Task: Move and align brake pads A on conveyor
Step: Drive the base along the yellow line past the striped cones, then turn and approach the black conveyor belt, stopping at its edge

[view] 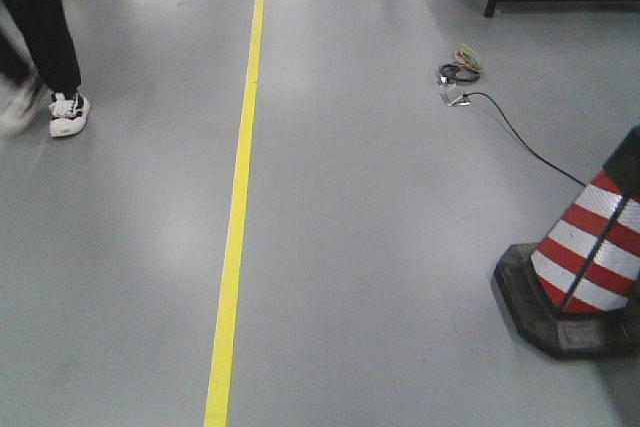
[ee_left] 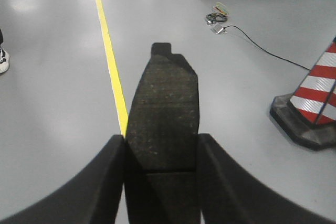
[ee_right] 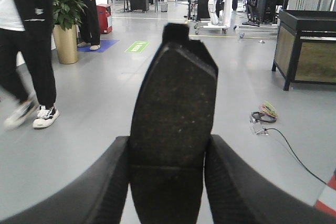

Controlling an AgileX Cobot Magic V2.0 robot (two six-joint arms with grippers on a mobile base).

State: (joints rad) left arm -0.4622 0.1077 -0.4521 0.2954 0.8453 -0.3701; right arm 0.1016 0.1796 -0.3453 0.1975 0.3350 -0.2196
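- walking person (view: 35, 37): motion-blurred, cropped at top edge
- traffic cone (view: 590, 247): cut off by right edge
- left gripper: closed, nothing between fingers (ee_left: 100, 182)

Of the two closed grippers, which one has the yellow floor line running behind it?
The left gripper: the yellow line passes behind it. The right gripper has people and furniture behind.

Left hand (ee_left: 163, 150) and right hand (ee_right: 170, 156) each point forward, the left tilted down, the right about level, black fingers shut with nothing between them.
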